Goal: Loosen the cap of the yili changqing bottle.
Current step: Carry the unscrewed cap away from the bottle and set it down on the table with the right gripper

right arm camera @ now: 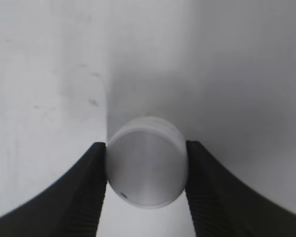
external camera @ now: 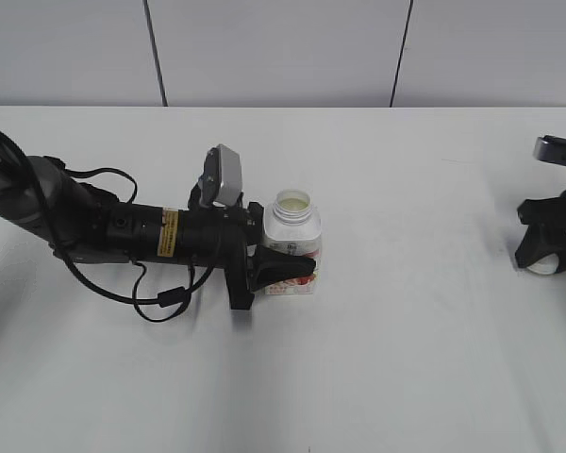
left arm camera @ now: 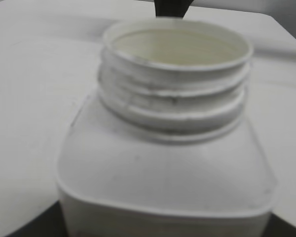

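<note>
The bottle (external camera: 292, 247) stands upright just left of centre in the exterior view, its wide threaded neck open and bare, so the cap (right arm camera: 147, 168) is already off it. The left gripper (external camera: 285, 267) reaches in from the left edge with its arm stretched low and nearly level along the table (external camera: 406, 359), and its jaws are closed on the bottle's lower body at the pink label; the left wrist view looks over the shoulders at the empty mouth. The cap lies well apart from the bottle, at the far right edge of the exterior view, where a white disc peeks out under the right gripper (external camera: 544, 260). The right wrist view shows it centred low in the frame, flat top facing the camera, with a dark finger (right arm camera: 91, 190) touching each side of its rim, so the right claw is closed to the cap's width and grips it. Whether the cap rests on the table or hangs just above it cannot be told. That arm points downward at the right edge, only its lower part in frame. By the look of it the loosening is done; any further move turns on the right claw, which has the cap far to the right of the neck.
</note>
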